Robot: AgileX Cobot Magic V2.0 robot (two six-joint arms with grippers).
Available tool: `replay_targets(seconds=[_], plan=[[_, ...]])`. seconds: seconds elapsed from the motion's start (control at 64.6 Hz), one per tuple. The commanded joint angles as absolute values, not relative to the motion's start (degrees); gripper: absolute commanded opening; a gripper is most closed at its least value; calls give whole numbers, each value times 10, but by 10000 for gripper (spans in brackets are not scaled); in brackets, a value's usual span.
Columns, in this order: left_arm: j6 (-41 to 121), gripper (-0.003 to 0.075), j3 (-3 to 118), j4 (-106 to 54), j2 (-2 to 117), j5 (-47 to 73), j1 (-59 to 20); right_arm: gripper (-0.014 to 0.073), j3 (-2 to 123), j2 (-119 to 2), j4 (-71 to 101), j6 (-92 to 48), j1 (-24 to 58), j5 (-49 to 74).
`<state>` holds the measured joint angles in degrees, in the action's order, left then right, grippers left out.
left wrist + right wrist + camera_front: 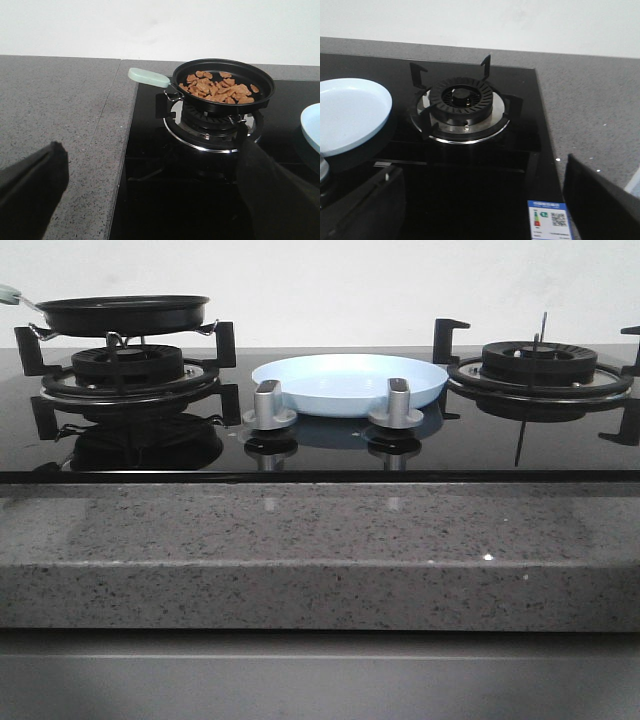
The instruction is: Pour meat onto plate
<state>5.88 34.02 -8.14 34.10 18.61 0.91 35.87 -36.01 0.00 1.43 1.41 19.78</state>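
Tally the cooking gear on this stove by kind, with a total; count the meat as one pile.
Burners: 2, left burner and right burner
Control knobs: 2, left knob and right knob
Frying pans: 1, black frying pan
Plates: 1, pale-blue plate
Meat piles: 1, meat in the pan
Total: 7

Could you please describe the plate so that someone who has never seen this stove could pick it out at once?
Find the black glass stove top with a burner at each end. Between the burners, just behind the two silver knobs, lies the plate. It is the only pale-blue thing there, wide, shallow and empty, unlike the black frying pan on the left burner.
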Motion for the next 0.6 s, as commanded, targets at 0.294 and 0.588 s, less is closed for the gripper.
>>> replay_targets(seconds=[0.294,0.588], plan=[[58,671,362,-88,344,142,9,652,612,-640,22,14,43,278],[58,671,362,-88,344,142,9,652,863,-889,22,14,131,403]])
